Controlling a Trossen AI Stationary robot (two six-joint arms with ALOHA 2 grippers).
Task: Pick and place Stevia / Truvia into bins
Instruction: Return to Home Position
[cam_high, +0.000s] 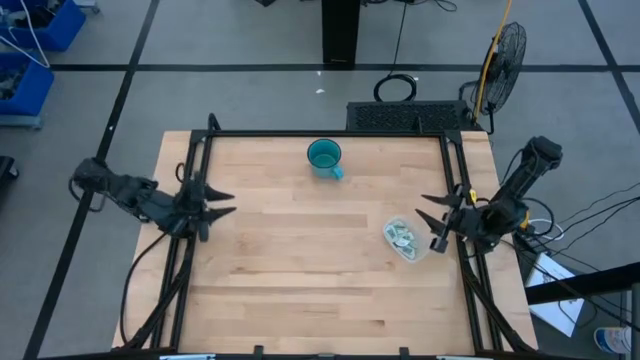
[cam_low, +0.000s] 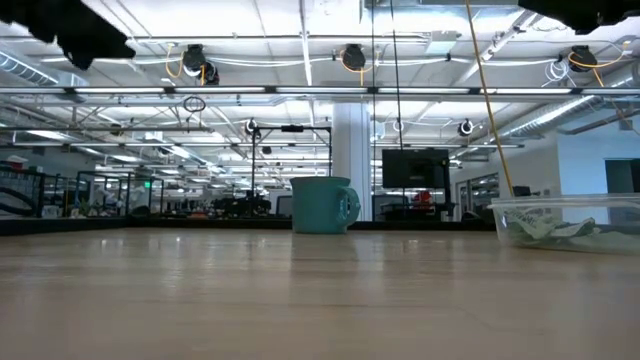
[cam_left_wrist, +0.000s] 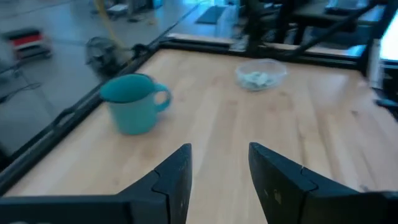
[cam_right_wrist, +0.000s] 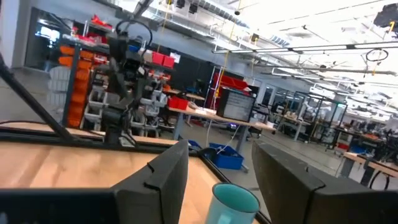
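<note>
The clear plastic bin (cam_high: 406, 240) rests on its base near the table's right edge, with pale green and white sachets (cam_high: 402, 237) lying inside it; it also shows in the low view (cam_low: 565, 220) and the left wrist view (cam_left_wrist: 260, 73). No sachet shows on the bare table. My left gripper (cam_high: 222, 203) is open above the table's left edge, holding nothing. My right gripper (cam_high: 432, 218) is open at the right edge, just right of the bin, raised and holding nothing. Both pairs of fingers stand apart in the wrist views (cam_left_wrist: 219, 171) (cam_right_wrist: 221, 168).
A teal mug (cam_high: 325, 158) stands upright near the table's far edge, centre. A black frame (cam_high: 330, 134) runs along the far, left and right edges. A fan (cam_high: 505, 50) stands on the floor beyond the far right corner. Bare wood (cam_high: 300, 250) spans the middle.
</note>
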